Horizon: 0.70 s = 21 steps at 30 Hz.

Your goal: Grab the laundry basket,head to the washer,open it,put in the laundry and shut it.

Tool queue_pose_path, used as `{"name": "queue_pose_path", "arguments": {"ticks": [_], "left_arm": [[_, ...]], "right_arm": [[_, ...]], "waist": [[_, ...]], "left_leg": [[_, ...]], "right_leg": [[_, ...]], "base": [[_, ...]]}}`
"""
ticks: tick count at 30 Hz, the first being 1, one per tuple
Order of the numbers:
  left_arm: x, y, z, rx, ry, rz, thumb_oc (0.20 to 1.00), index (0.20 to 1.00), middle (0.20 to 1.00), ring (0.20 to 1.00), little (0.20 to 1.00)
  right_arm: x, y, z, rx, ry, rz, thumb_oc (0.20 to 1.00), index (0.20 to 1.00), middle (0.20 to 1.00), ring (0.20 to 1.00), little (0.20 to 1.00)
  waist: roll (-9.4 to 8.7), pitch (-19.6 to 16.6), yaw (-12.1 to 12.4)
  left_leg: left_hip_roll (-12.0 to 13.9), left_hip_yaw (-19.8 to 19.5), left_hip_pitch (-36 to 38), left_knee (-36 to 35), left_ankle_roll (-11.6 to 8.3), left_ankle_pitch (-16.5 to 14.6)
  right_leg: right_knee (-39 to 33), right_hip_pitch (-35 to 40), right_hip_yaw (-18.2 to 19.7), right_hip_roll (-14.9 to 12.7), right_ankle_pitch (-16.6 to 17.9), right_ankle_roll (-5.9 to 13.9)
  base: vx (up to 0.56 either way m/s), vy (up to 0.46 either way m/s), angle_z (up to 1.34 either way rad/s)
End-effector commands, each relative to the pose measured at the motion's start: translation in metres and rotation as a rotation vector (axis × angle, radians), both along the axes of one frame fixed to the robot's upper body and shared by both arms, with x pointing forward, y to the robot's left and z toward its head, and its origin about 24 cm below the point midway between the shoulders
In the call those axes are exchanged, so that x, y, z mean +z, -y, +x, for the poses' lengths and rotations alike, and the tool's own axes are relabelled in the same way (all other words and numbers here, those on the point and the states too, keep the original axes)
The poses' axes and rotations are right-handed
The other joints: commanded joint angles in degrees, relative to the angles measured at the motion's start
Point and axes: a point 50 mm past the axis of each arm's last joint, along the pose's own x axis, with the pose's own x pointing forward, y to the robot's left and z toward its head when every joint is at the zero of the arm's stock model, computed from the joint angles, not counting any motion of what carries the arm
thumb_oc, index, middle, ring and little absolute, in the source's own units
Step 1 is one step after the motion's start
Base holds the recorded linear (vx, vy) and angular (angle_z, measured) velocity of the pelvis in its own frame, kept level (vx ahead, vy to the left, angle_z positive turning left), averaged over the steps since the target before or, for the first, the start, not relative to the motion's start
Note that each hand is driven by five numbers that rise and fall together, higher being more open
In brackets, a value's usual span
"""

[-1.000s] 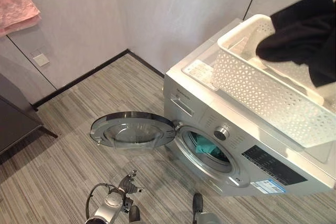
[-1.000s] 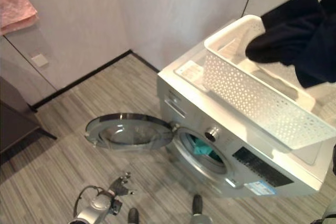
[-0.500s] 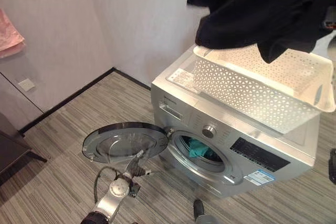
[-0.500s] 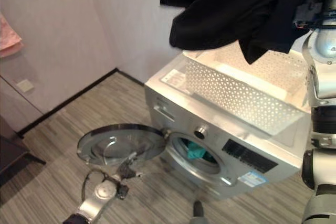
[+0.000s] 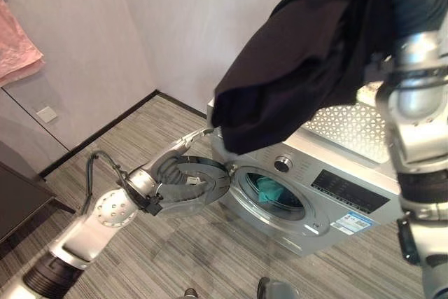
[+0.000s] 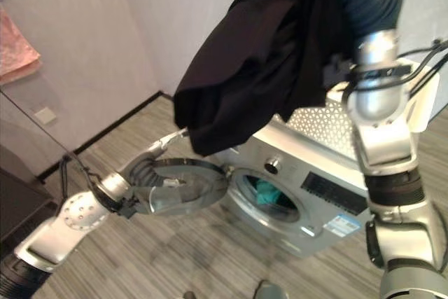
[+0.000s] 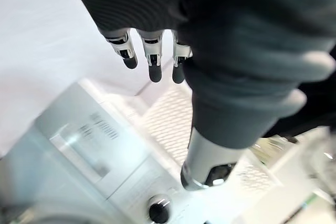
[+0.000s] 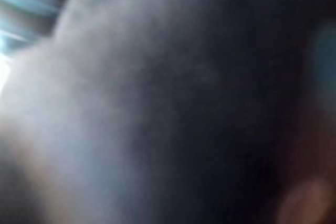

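On your left, the left hand [image 5: 192,139] reaches with straight, relaxed fingers toward the hanging black garment [image 5: 301,68], holding nothing, while the washer door [image 5: 189,185] lies swung wide so the drum mouth [image 5: 274,194] is free. Above the washer [image 5: 336,194], that garment hangs from your raised right arm, lifted clear of the white basket [image 5: 350,122] on top, apparently so it can drop into the drum; I cannot tell how the right hand grips.

Room's lit soft and even, pale wall [image 5: 182,19] bright, only a faint shadow on the floor [image 5: 175,250] below the washer [image 5: 336,194]. Bit of sheen on the door glass [image 5: 189,176]. Left wrist view blows the washer top out white, right wrist view's just dark, black garment [image 8: 184,103] over the lens
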Motion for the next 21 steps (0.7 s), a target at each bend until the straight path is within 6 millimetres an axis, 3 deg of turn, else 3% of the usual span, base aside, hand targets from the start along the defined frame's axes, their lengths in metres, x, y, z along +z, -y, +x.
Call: {"name": "queue_pose_path", "arguments": {"ticks": [1,5,15,16,17,18,21], "left_arm": [[0.046,0.003,-0.008,-0.112,0.164,-0.001,1.0,1.0,1.0,1.0,1.0],[0.054,0.015,-0.003,-0.146,0.199,0.061,1.0,1.0,1.0,1.0,1.0],[0.033,0.066,0.015,-0.298,-0.038,-0.176,1.0,1.0,1.0,1.0,1.0],[0.012,0.094,0.02,-0.351,-0.196,-0.291,1.0,1.0,1.0,1.0,1.0],[0.012,0.095,0.021,-0.352,-0.197,-0.294,1.0,1.0,1.0,1.0,1.0],[-0.01,0.113,0.023,-0.366,-0.347,-0.366,1.0,1.0,1.0,1.0,1.0],[-0.017,0.127,0.026,-0.383,-0.422,-0.414,1.0,1.0,1.0,1.0,1.0]], "right_arm": [[0.01,-0.014,-0.013,0.167,0.043,0.006,0.2,0.2,0.2,0.2,0.2],[-0.005,-0.015,-0.016,0.178,-0.015,-0.05,0.2,0.2,0.2,0.2,0.2],[-0.008,0.0,-0.005,-0.044,-0.038,-0.087,0.2,0.2,0.2,0.2,0.2],[-0.01,0.001,0.003,-0.102,-0.058,-0.074,0.2,0.2,0.2,0.2,0.2],[-0.01,0.001,0.003,-0.105,-0.059,-0.077,0.2,0.2,0.2,0.2,0.2],[-0.009,-0.002,0.01,-0.139,-0.067,-0.074,0.2,0.2,0.2,0.2,0.2],[-0.009,-0.002,0.017,-0.172,-0.087,-0.076,0.2,0.2,0.2,0.2,0.2]], "waist": [[-2.58,-3.8,1.3],[-3.08,-3.1,0.9],[-2.3,-2.4,0.2],[-2.15,-2.4,-0.2],[-2.01,-2.4,-0.2],[-1.88,-2.4,-0.5],[-1.35,-2.3,-0.8]], "left_leg": [[-5.5,0.6,-4.1,1.6,3.98,-2.4],[-4.4,-0.7,-6.6,1.7,2.02,0.7],[-4.3,-5.5,-9.5,-0.2,0.36,4.9],[-4.4,-6.5,-9.6,-0.4,0.23,5.4],[-4.4,-6.6,-9.6,-0.4,0.22,5.4],[-4.4,-6.8,-9.6,-0.5,0.16,5.7],[-4.3,-6.9,-9.5,-0.8,0.01,6.1]], "right_leg": [[-5.2,12.5,0.9,-1.6,-5.9,4.87],[-11.7,15.2,1.1,0.1,-4.5,4.03],[-16.2,17.0,-1.7,2.5,-4.2,2.35],[-16.4,17.4,-2.4,2.9,-4.4,1.71],[-16.4,17.5,-2.5,2.9,-4.4,1.7],[-16.6,17.7,-2.7,3.1,-4.5,1.46],[-17.0,17.8,-2.9,3.2,-4.4,1.26]], "base": [[-0.18,-0.271,-0.47],[-0.13,-0.189,-0.21],[-0.08,-0.066,0.36],[-0.04,-0.032,0.2],[-0.06,-0.05,0.39],[-0.03,-0.029,0.34],[-0.03,-0.019,0.16]]}}
